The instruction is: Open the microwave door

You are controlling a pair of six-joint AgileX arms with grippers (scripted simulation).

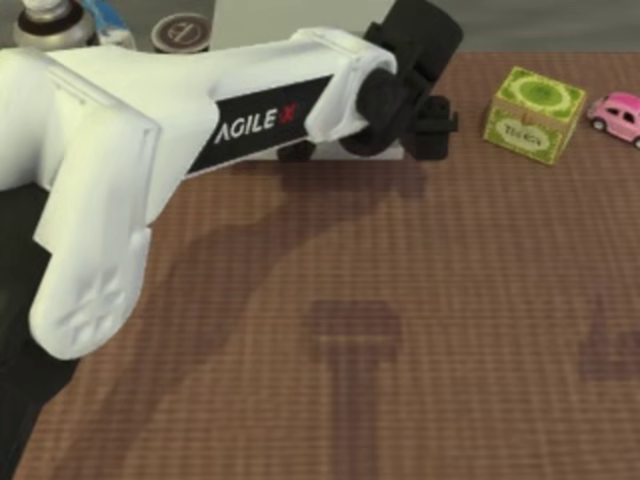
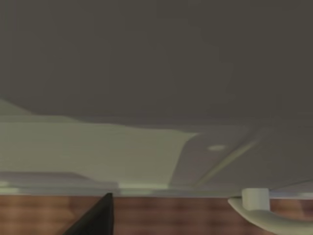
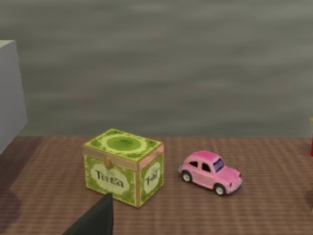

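Left arm reaches across the table's far left; left gripper (image 1: 425, 120) is at the microwave (image 1: 300, 25) front, finger spacing can't tell. Left wrist view shows the microwave door (image 2: 98, 152) close up, handle (image 2: 264, 215) beside it. Right arm not visible; tea box (image 1: 533, 114) and pink toy car (image 1: 617, 117) sit far right

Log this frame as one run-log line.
left gripper: at microwave front, fingers unclear | door: state unclear | right arm: out of top view, facing tea box, toy car
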